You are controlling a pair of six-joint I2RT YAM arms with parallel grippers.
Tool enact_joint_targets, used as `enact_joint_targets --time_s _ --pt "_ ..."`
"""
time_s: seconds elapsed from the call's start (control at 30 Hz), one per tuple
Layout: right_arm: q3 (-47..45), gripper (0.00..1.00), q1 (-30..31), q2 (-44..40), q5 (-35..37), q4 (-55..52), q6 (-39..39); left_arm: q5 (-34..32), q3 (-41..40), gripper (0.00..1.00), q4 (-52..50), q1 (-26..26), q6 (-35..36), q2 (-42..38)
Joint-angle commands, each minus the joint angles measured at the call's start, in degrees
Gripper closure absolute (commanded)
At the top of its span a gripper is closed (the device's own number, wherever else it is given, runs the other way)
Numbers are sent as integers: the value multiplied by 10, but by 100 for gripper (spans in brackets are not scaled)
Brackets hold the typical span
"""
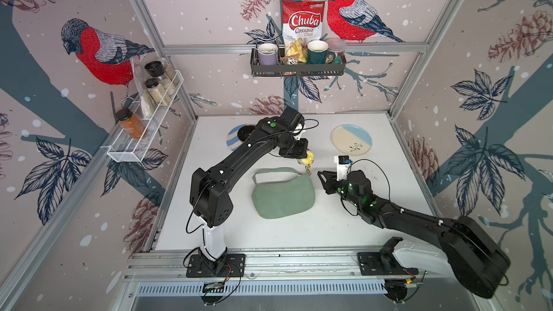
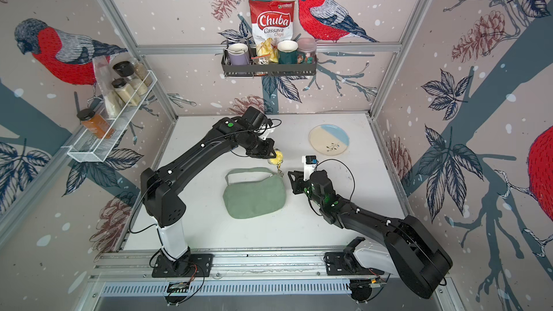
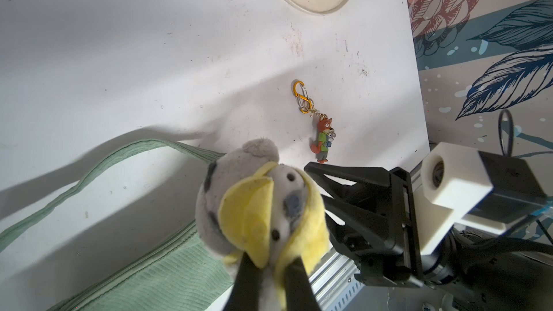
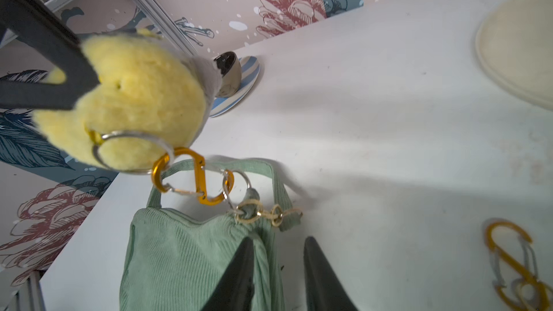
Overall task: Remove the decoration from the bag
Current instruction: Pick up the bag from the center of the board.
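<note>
Left claw [image 3: 270, 263] pinches plush decoration [image 3: 254, 204] clipped to bag [image 1: 284, 197].

Robot lab cell done up as a kitchen: aluminium framing [image 1: 209, 49], bird wallpaper [image 1: 98, 55], spice rack [image 1: 140, 148], mug shelf [image 1: 299, 69].

- Bare table [image 1: 269, 234] lies open between bag [image 1: 284, 194] and front rail [image 1: 284, 260].
- The left arm [image 1: 239, 157], holding a plush toy [image 1: 308, 157], overhangs the bag's far side.
- A fox keychain [image 3: 324, 140] lies near the right gripper [image 3: 314, 182].
</note>
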Motion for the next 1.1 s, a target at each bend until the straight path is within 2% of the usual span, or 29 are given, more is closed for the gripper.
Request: enact_joint_targets --time_s 0.0,0.07,0.17,0.23,0.37,0.7,0.77,0.93,1.07 --pt "-13 73 1 -7 -3 97 -45 13 10 100 -20 -4 21 -9" --pt "-20 69 2 -6 -24 112 -56 15 14 100 -24 -4 23 -12" --pt "-28 55 2 -2 -63 124 -61 20 19 100 -34 -6 29 -18" --pt "-36 49 2 4 -88 135 -65 28 23 100 -39 -6 35 -23" --pt "-40 49 5 14 -131 137 -88 38 35 100 -53 -7 48 -31" --pt "-8 47 38 50 -104 157 -120 92 35 100 -57 -12 73 -49" --pt "-3 51 41 63 -100 165 -120 105 33 100 -56 -12 78 -55" --pt "-11 80 40 69 -70 172 -113 112 22 100 -59 -9 99 -78" --pt "-13 91 38 41 -47 141 -118 101 0 100 -67 1 113 -95"
